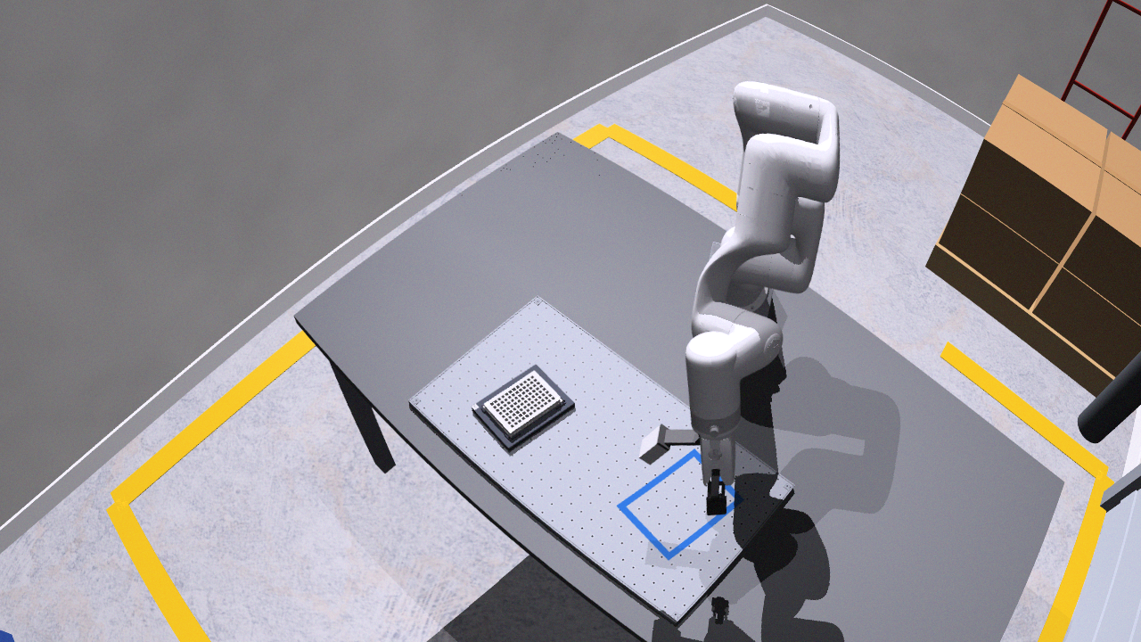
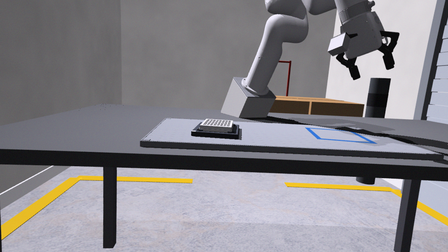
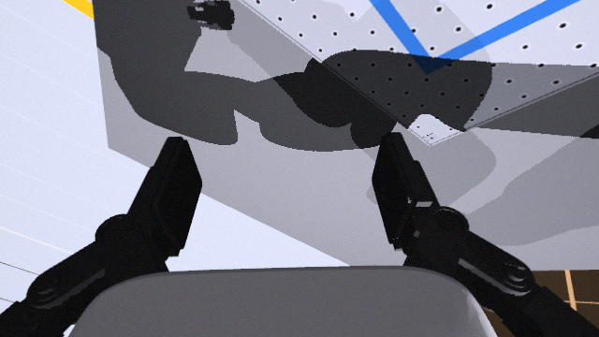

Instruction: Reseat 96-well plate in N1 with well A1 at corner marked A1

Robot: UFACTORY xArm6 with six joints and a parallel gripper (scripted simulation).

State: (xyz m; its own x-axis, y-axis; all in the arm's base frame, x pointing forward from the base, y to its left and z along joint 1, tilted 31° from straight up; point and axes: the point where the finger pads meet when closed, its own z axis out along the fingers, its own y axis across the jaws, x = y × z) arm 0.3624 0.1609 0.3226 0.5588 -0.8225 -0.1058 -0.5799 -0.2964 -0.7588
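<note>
the white well plate [image 2: 217, 124] sits in a black nest [image 2: 216, 131] on the perforated deck [image 2: 269, 142], seemingly level (its cut corner is too small to make out). the gripper [image 2: 371, 69] hangs high above the blue taped outline [image 2: 340, 134], fingers spread wide, empty

A white six-joint arm [image 1: 753, 263] rose from its base, folded over, and reached down toward six o'clock. Its black gripper [image 2: 371, 67] hung high, fingers spread wide and empty.
</note>
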